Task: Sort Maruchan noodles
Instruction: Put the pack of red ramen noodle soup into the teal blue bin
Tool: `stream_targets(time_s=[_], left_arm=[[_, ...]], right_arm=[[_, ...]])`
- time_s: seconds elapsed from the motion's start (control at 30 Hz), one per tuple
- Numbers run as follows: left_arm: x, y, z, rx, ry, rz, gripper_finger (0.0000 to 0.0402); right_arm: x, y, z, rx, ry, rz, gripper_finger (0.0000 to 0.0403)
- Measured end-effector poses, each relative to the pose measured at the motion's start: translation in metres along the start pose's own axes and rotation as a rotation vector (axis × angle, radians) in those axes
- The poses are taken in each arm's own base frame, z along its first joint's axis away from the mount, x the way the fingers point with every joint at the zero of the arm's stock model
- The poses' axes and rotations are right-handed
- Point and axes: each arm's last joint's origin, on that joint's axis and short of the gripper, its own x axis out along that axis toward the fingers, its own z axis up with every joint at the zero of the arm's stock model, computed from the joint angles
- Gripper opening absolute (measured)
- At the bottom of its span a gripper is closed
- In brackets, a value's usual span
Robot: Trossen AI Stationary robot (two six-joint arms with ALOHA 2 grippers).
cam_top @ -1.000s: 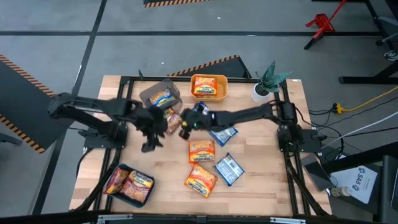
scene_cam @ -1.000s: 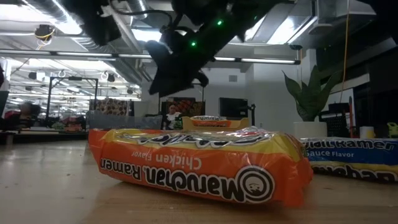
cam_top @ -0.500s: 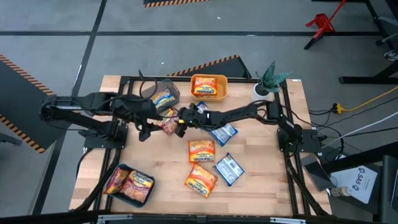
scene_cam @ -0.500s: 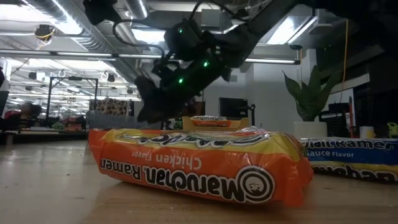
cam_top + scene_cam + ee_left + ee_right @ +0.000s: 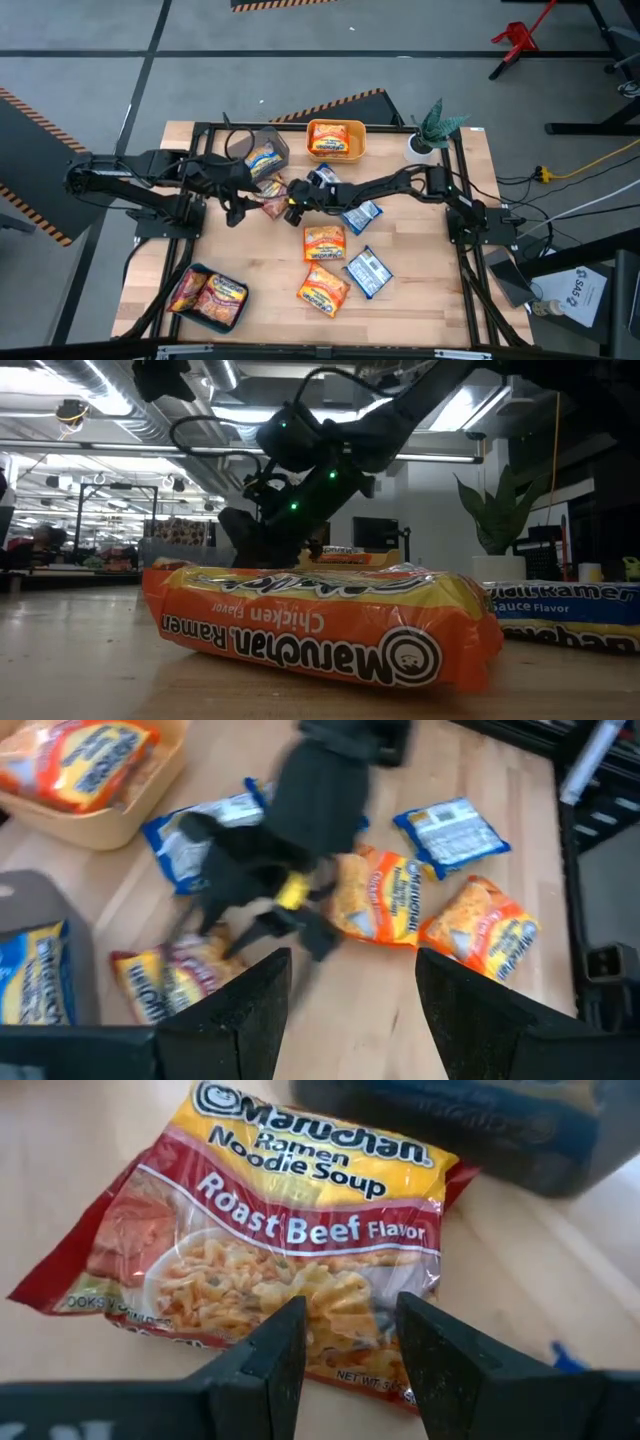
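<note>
Roast Beef packet [image 5: 270, 1260], red Maruchan ramen, lies flat on the table just beside the grey bin [image 5: 258, 152], toward the far-left corner. Right gripper [image 5: 290, 204] sits right over it, fingers [image 5: 255, 1370] parted and straddling the packet's near edge, nothing pinched yet. Left gripper [image 5: 232, 210] hovers on the packet's other side, jaws apart and empty.

Handling, my read: light, crinkly film over a brittle noodle block. Stiff in the middle, slippery on the flat faces. Best bite is across a short edge or the crimped seam; a hard squeeze mid-block will probably crack the noodles.

Other packets: two orange [image 5: 323, 242] and three blue [image 5: 368, 270] mid-table toward the near edge, more already in the yellow bin [image 5: 336, 127] at the far edge and the teal bin [image 5: 238, 312] at the near-left corner.

Hard to make out: overhead, the right gripper covers the right edge of the red packet. Low view is blocked by an orange Chicken packet [image 5: 320, 625], so finger contact with the table can't be checked. Left wrist view is motion-blurred.
</note>
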Motion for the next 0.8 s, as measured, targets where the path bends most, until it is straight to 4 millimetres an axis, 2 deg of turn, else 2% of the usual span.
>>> stream_targets(time_s=[0.2,0.4,0.57,0.8], left_arm=[[0.014,0.006,-0.014,-0.092,0.028,0.089,0.0208],[0.043,0.018,-0.045,-0.243,0.09,0.189,0.0208],[0.063,0.025,-0.068,-0.318,0.107,0.209,0.0208],[0.07,0.027,-0.077,-0.351,0.112,0.213,0.0209]], right_arm=[[-0.009,0.026,-0.013,-0.054,0.034,-0.018,0.0149],[-0.016,0.045,-0.023,-0.083,0.044,-0.042,0.0149],[-0.019,0.053,-0.028,-0.092,0.054,-0.048,0.0149],[-0.023,0.059,-0.036,-0.103,0.096,-0.062,0.0149]])
